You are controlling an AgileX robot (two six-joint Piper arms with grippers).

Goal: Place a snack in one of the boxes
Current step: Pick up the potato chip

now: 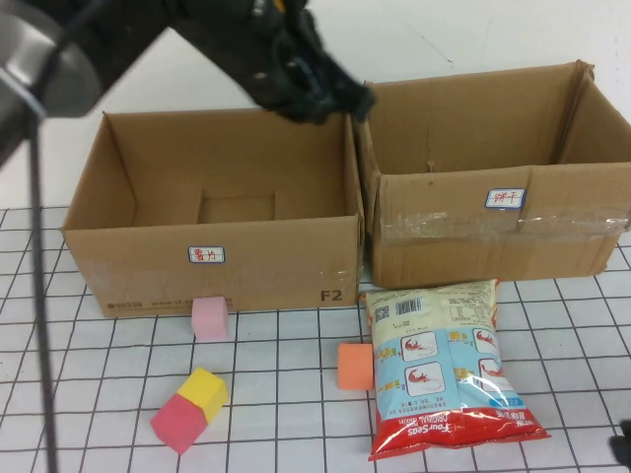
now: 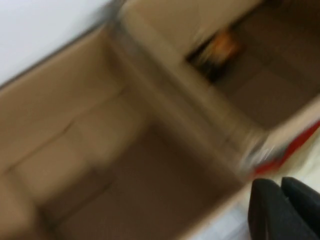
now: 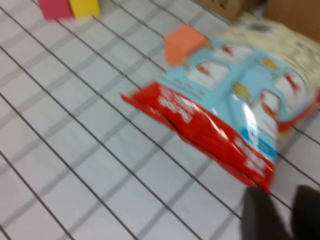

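The snack bag (image 1: 446, 367), red, blue and cream, lies flat on the gridded table in front of the right cardboard box (image 1: 444, 246). The left cardboard box (image 1: 256, 271) stands beside it; both are open on top. My left gripper (image 1: 340, 99) hangs high over the gap between the two boxes. In the left wrist view its fingers (image 2: 281, 182) are together and hold nothing above the box walls (image 2: 165, 100). My right gripper (image 1: 623, 448) is at the table's near right corner. In the right wrist view it (image 3: 285, 192) is slightly open, just off the bag's red end (image 3: 200, 125).
A pale pink block (image 1: 210, 317) sits against the left box's front. An orange block (image 1: 355, 366) touches the bag's left side. A yellow block (image 1: 204, 391) and a deep pink block (image 1: 178, 424) lie together at the near left.
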